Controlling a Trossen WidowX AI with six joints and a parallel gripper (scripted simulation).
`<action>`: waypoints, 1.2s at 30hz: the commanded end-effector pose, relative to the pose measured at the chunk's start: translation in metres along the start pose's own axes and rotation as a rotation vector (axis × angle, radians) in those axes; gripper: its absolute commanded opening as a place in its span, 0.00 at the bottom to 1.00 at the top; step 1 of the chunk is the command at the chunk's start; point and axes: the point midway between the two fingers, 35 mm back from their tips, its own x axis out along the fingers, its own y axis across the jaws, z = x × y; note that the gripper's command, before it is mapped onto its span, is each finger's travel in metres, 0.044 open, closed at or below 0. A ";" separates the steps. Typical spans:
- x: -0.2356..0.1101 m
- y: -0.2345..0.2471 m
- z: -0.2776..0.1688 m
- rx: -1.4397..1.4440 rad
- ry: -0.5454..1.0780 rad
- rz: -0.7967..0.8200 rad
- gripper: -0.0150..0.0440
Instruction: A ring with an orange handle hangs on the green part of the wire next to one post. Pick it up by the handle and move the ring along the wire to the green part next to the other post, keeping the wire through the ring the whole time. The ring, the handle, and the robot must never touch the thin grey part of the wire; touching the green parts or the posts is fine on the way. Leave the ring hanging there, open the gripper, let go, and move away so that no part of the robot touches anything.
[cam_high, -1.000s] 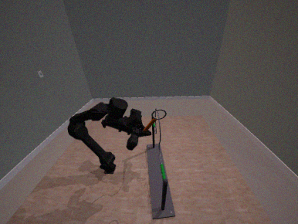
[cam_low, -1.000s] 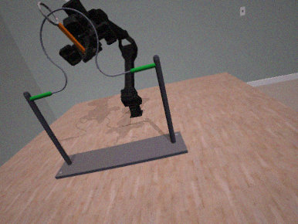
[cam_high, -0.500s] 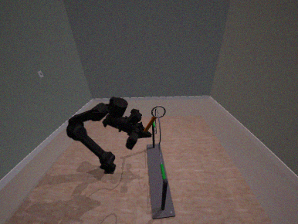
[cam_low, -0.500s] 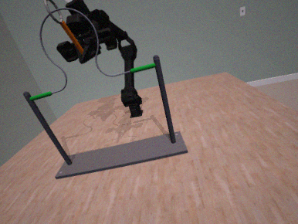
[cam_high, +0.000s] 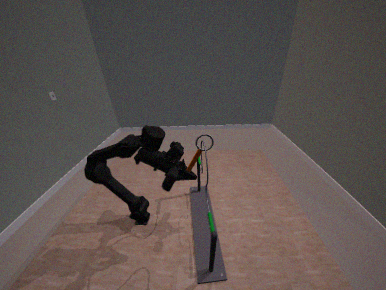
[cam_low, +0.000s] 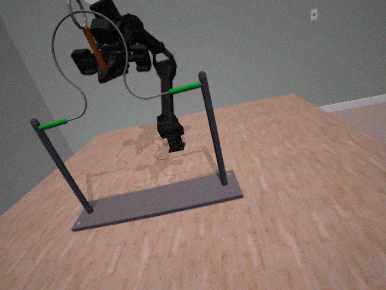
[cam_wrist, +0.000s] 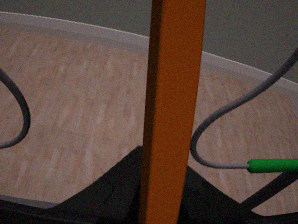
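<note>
The orange handle (cam_high: 194, 160) (cam_low: 94, 46) (cam_wrist: 172, 110) points up, and its grey ring (cam_high: 204, 135) (cam_low: 75, 20) sits high around the top arch of the thin grey wire (cam_low: 54, 50) (cam_wrist: 205, 137). I cannot tell if the ring touches the wire. My gripper (cam_high: 189, 173) (cam_low: 101, 66) is shut on the handle's lower end. The green part by the right post (cam_low: 185, 88) (cam_wrist: 274, 164) lies below and to the right. The other green part (cam_low: 52, 123) sits by the left post (cam_low: 61, 165). In the top view the two green parts (cam_high: 199, 161) (cam_high: 211, 221) line up.
The two dark posts, including the right post (cam_low: 212, 130), stand on a grey base plate (cam_low: 160, 197) (cam_high: 202, 240) on the wooden floor. The arm's base (cam_high: 140, 212) (cam_low: 171, 135) stands behind the plate. Walls enclose the room.
</note>
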 end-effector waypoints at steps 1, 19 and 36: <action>-0.002 -0.002 -0.001 -0.048 -0.013 -0.031 0.00; -0.002 -0.011 0.001 -0.256 -0.041 -0.152 0.00; -0.003 -0.020 0.004 -0.454 -0.067 -0.267 0.00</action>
